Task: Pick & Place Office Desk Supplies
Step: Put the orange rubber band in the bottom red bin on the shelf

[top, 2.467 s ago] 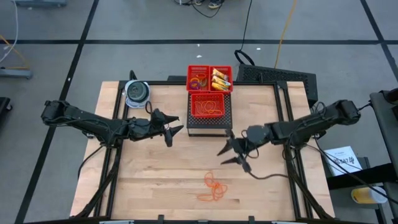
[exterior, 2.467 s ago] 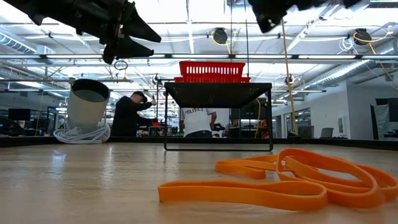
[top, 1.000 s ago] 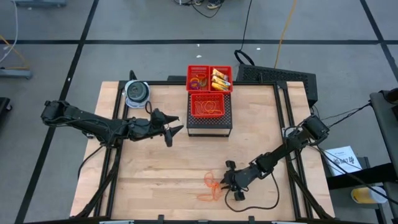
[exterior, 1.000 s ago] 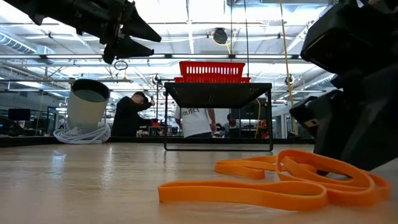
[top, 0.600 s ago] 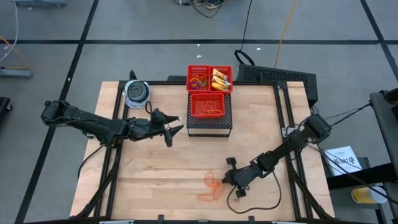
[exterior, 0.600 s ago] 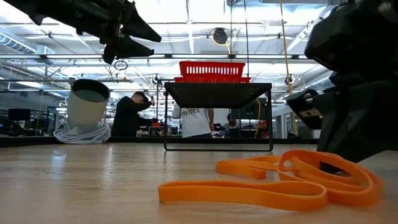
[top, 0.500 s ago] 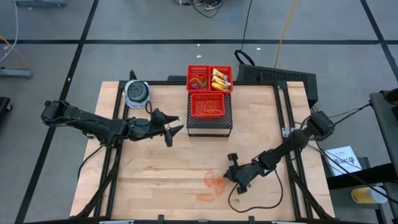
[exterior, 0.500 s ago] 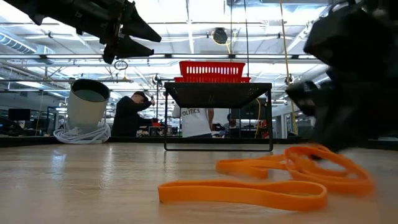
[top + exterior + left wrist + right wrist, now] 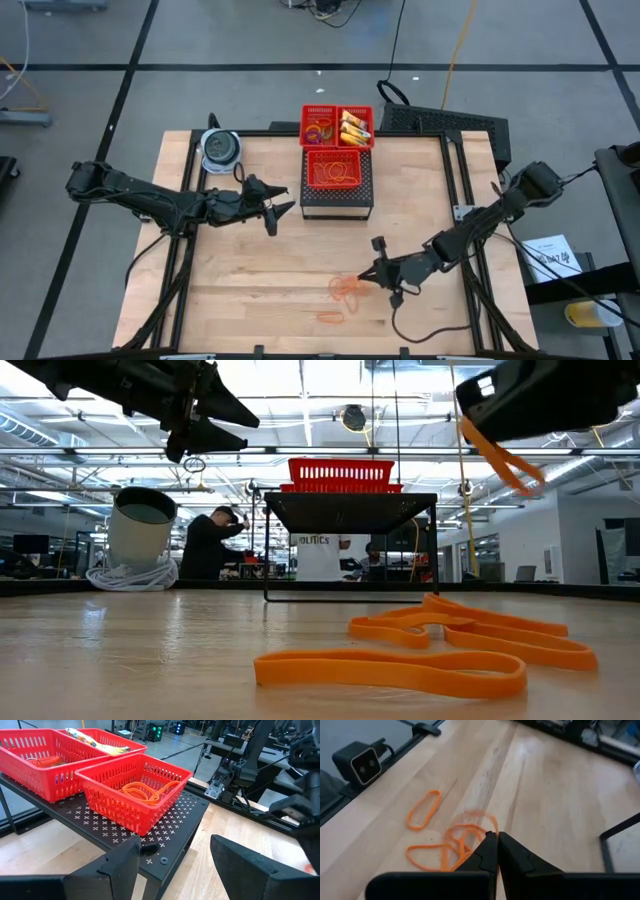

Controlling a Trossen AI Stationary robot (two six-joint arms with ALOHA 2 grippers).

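Pinching one orange band (image 9: 497,455) between shut fingers, the right gripper (image 9: 374,277) hangs above the table (image 9: 230,290), near its front edge; in the low view the band dangles as a loop from the fingertips, clear of the wood. Just below and beside it, more bands (image 9: 346,288) lie in a loose tangle on the table, and one separate band (image 9: 423,809) lies a little apart from them, toward the front edge. The right wrist view shows the two fingers (image 9: 485,851) pressed together over that tangle.

Farther back, a black perforated stand (image 9: 336,200) carries three red baskets (image 9: 337,150); the nearest holds orange bands (image 9: 146,791), one behind it holds yellow packets (image 9: 353,126) and the other small rings (image 9: 319,130).

The left gripper (image 9: 276,212) waits in the air left of the stand, fingers spread and empty. A round container (image 9: 220,148) sits at the table's back left corner. People (image 9: 210,544) stand in the room beyond.
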